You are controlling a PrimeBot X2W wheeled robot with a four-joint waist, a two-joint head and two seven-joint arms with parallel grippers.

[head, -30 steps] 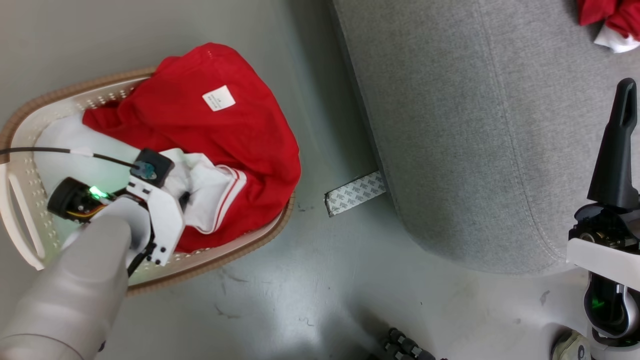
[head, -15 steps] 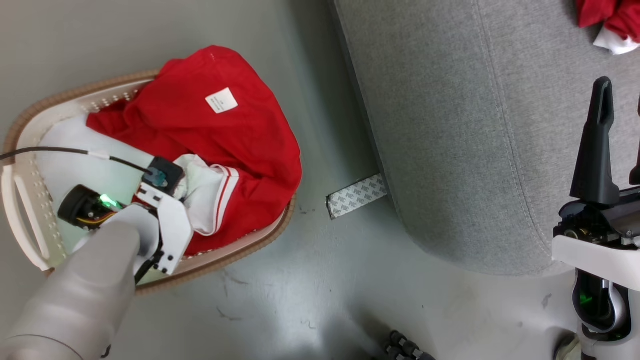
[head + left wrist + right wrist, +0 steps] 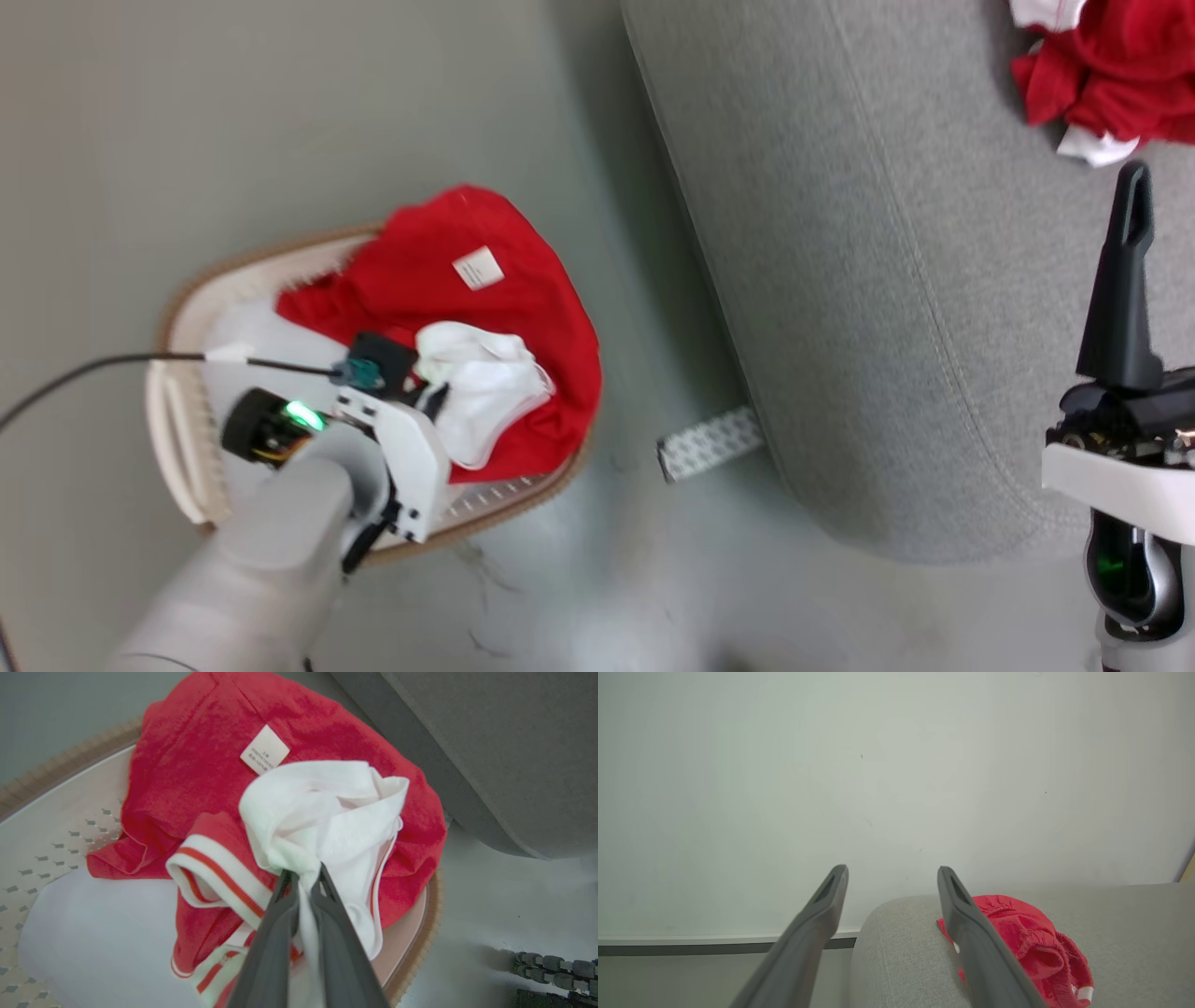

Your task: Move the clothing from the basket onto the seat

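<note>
The clothing [image 3: 509, 313], a red garment with a white square label [image 3: 477, 269], lies heaped in the oval white basket [image 3: 280, 250] on the floor. My left gripper [image 3: 303, 877] reaches into the basket and is shut on a bunched white panel [image 3: 327, 812] of the clothing, lifted above the red cloth and striped trim [image 3: 215, 858]. Another red and white garment [image 3: 1102, 65] lies on the grey seat [image 3: 887, 280]. My right gripper [image 3: 893, 872] stands open and bare over the seat's edge [image 3: 901, 952], with that garment [image 3: 1017, 938] just beyond its right finger.
The basket's pale liner [image 3: 93, 933] shows at its left end. A patterned strip [image 3: 709, 441] lies on the grey floor between basket and seat. A black cable [image 3: 93, 369] runs to my left wrist. A pale wall [image 3: 878, 765] rises behind the seat.
My left gripper has shut on the white panel and pulled it up into a bunch. The head camera has shifted, so basket and seat sit differently in the picture. The right gripper stays open.
</note>
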